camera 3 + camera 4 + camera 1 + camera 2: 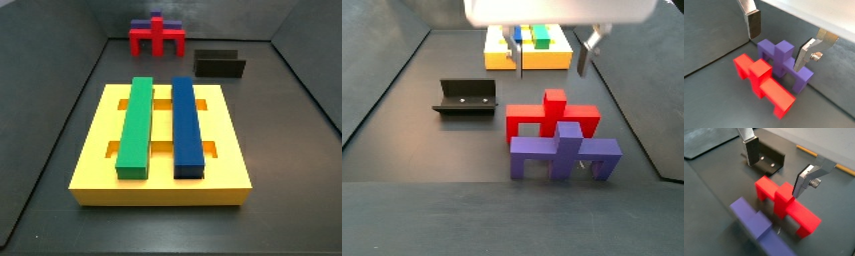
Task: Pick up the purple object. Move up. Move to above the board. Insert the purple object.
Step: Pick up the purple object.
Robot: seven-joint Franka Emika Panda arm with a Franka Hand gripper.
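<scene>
1. The gripper (549, 52) hangs in the air with its jaws spread wide and nothing between them; in a wrist view the two silver fingers (753, 24) stand well apart over the floor.

2. The purple piece (564, 157) stands on the dark floor below the gripper, on its short legs with its post up. In a wrist view it lies roughly under the gap between the fingers, nearer one finger than the other (784, 62).

3. The red piece (551, 118), of much the same shape, stands close by it, with a strip of floor between them, so the two form one cluster under the hand (783, 203).

4. The purple crossbar runs roughly along the line between the fingers, as best I can judge, so the jaws would close on its post or its ends rather than its flat faces.

5. The move ahead looks like a straight drop, shifted slightly off the red neighbour.

6. The black fixture (466, 98) stands to one side of the gripper, and the yellow board (94, 160), carrying a green bar (135, 125) and a blue bar (186, 125), lies well apart beyond it.
</scene>
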